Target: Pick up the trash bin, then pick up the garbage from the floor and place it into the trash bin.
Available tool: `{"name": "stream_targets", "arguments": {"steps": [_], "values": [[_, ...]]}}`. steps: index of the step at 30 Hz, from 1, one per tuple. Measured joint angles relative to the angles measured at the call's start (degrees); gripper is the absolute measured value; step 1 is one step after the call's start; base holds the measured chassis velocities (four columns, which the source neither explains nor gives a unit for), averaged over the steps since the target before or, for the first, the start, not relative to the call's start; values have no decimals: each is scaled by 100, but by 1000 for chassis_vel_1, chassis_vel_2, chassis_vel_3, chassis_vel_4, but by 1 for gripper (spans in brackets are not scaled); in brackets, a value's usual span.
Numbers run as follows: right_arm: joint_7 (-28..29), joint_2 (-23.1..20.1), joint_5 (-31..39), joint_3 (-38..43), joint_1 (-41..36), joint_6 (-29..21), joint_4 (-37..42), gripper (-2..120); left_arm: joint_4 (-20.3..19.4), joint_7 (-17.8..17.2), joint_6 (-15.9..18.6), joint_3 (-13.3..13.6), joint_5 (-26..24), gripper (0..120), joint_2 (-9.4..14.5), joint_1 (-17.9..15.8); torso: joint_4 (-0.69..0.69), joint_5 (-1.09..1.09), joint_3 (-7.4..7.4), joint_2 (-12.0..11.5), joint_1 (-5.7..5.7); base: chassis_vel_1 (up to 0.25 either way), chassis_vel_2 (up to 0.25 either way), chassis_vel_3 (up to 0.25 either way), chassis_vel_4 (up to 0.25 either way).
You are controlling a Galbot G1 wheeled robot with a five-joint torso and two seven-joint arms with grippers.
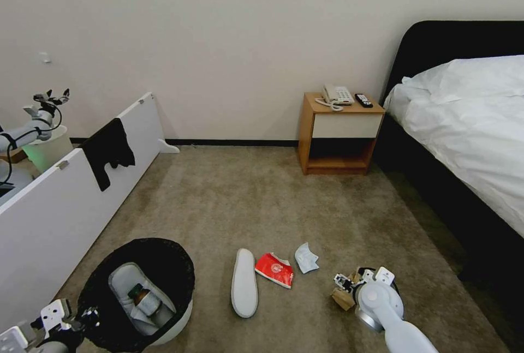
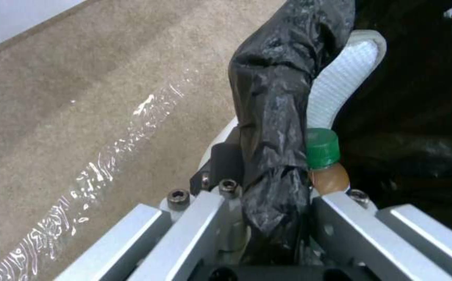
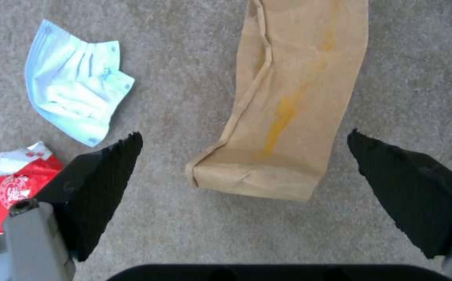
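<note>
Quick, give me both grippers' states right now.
Left gripper: shut on the trash bin's bag-lined rim.
Right gripper: open, empty, fingers straddling the brown paper bag on the floor.

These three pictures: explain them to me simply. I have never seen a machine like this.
It is a wheeled robot with two arms. The wide picture comes from its head; the other two come from cameras on its wrists.

The left gripper is shut on the rim of the trash bin, which is lined with a black bag. Inside the bin lie a white slipper and a bottle with a green cap.

The right gripper, jaws open, hangs over a brown paper bag on the carpet. Nearby lie a pale-blue mask, a red packet and another slipper.
</note>
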Motion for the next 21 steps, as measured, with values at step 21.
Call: {"name": "stream_targets", "arguments": {"steps": [21], "values": [[-299,202,-214,13,278,100,-709,100,-25,-4,0,46,-18,1,-30,15,1,0,0,0,0,0,0,0,0]]}}
